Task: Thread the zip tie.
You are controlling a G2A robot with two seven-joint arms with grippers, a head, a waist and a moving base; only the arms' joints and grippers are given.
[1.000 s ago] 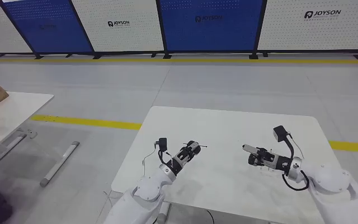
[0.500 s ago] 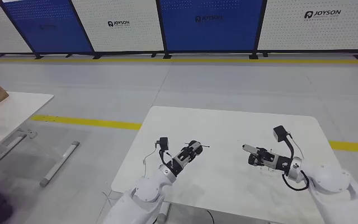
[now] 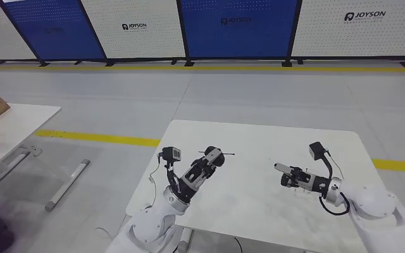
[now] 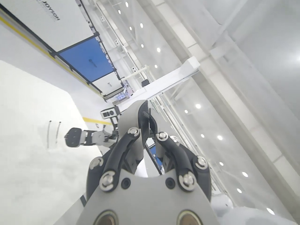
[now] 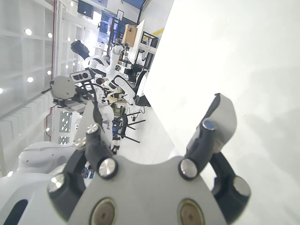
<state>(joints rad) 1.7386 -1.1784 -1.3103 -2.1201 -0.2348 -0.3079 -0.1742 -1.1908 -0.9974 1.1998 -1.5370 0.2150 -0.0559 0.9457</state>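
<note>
Jaws first: our left jaws are clenched on the zip tie point(image 3: 228, 154), a thin black strip sticking out on both sides of them, just right of centre in the top view, over the desk point(image 3: 266, 136). Our right jaws stand released and empty at lower right, well apart. We judge the pickup done; no loop shows, so feeding tail through head remains.

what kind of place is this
Probably a robot lab or test hall in an industrial building: blue and white partition panels fence off the bay, a yellow floor line marks it, and what looks like another white robot stands in the room behind.
</note>
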